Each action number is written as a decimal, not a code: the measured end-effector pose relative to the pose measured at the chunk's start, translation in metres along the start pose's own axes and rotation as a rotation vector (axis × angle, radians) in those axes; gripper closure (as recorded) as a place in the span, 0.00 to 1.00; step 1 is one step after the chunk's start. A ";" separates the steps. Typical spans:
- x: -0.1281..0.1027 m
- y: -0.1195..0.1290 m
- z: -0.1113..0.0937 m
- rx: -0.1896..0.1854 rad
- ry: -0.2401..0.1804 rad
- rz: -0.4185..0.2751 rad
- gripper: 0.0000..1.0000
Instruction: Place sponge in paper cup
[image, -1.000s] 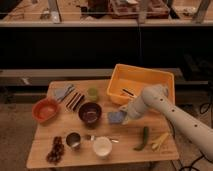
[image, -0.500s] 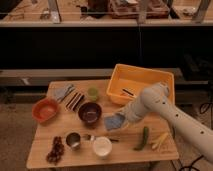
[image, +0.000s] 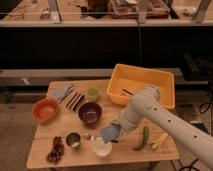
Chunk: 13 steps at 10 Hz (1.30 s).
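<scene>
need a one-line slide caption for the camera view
The end effector holds the blue sponge over the white paper cup near the front edge of the wooden table.

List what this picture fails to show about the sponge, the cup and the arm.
- Camera view: whether the sponge, at the gripper just above the paper cup, touches the cup's rim; they overlap.
- Camera view: the base of the arm, cut off by the right edge.
- Camera view: the dark item in the yellow bin, too small to identify.
</scene>
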 end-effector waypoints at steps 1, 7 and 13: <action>0.003 -0.002 0.000 0.005 0.000 -0.009 0.79; 0.019 -0.008 -0.005 0.033 -0.004 -0.080 0.79; 0.034 -0.010 -0.004 0.038 0.002 -0.126 0.79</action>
